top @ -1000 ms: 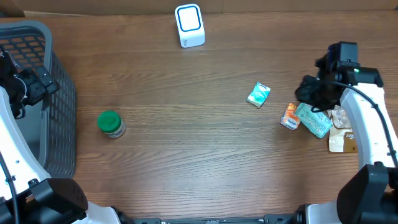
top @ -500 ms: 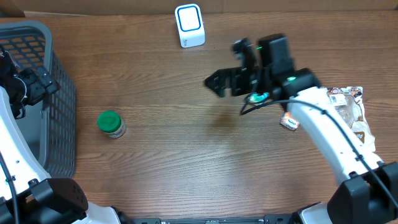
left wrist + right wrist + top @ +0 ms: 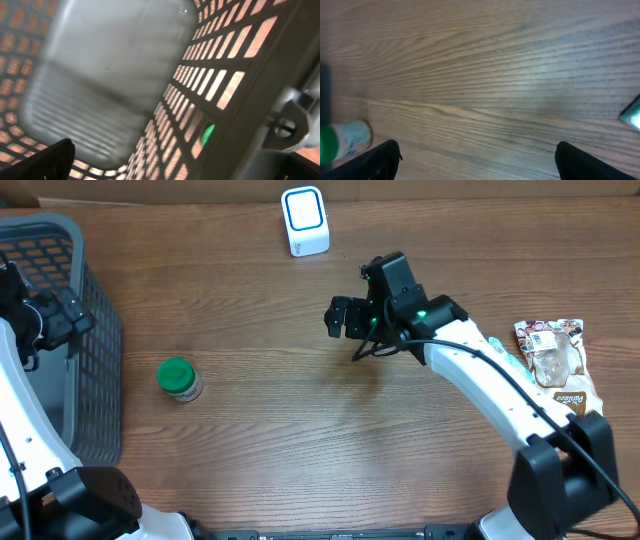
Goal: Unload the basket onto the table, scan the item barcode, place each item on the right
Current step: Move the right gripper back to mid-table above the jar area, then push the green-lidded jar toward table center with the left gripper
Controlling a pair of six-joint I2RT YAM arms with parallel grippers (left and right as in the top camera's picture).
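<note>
The white scanner with a blue face stands at the table's far edge. A jar with a green lid stands at the left; the right wrist view catches it at the left edge. My right gripper hovers over bare wood in the middle, below and right of the scanner. It is open, its fingertips wide apart with nothing between them. A teal packet's corner shows at that view's right edge. My left gripper is open over the basket, one finger in view.
A dark mesh basket fills the left edge; its bottom holds nothing. A brown snack bag lies at the far right beside the right arm. The right arm hides the other small packets.
The right arm swung left from the packets at the right to the table's middle, and its jaws opened. The snack bag now lies uncovered. The left arm has not moved.
</note>
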